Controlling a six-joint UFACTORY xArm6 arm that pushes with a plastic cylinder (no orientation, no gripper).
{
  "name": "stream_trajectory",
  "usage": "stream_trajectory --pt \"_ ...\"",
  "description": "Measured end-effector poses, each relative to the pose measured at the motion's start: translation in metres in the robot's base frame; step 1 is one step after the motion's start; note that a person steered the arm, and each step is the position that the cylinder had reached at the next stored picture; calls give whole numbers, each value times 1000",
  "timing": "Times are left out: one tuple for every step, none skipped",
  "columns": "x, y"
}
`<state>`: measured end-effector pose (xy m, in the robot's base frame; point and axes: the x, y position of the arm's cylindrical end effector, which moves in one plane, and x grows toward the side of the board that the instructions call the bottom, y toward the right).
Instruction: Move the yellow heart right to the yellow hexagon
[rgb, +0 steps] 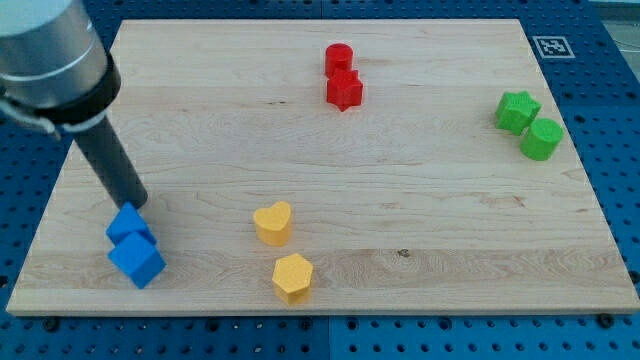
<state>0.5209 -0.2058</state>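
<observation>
Camera view of a pale wooden tabletop (330, 150) lying on a blue perforated base (620, 120). The dark straight rod (112, 165) is descending from the grey arm housing (45, 60) at the view's top left, and my tip (138, 205) is resting at the view's left, touching or just beside the upper edge of the upper blue block (129, 224). The arm is carrying no fingers, so there is no opening or grasp to report. A second blue cube-shaped block (137, 261) is sitting directly below the first, the two touching.

The small yellow heart-shaped block (272, 222) is lying in the lower middle of the tabletop, well apart from my tip and to its right. The yellow hexagonal block (293, 277) is sitting just below the heart and slightly to the view's right, near it but separated by a narrow gap.

At the view's top centre, a red cylinder (339, 58) is touching a red star-shaped block (344, 90) beneath it. At the view's right, a green star-shaped block (517, 111) is standing against a green cylinder (542, 139). A black-and-white marker tag (551, 46) is showing at the top right corner
</observation>
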Motion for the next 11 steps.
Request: stream_trajectory --pt "6 0" --pt "-7 0" --pt "-7 29" --pt "17 78" --pt "42 112" --pt "47 120" --pt "47 122" --pt "47 122" --pt "58 123" --pt "58 128" --pt "41 131"
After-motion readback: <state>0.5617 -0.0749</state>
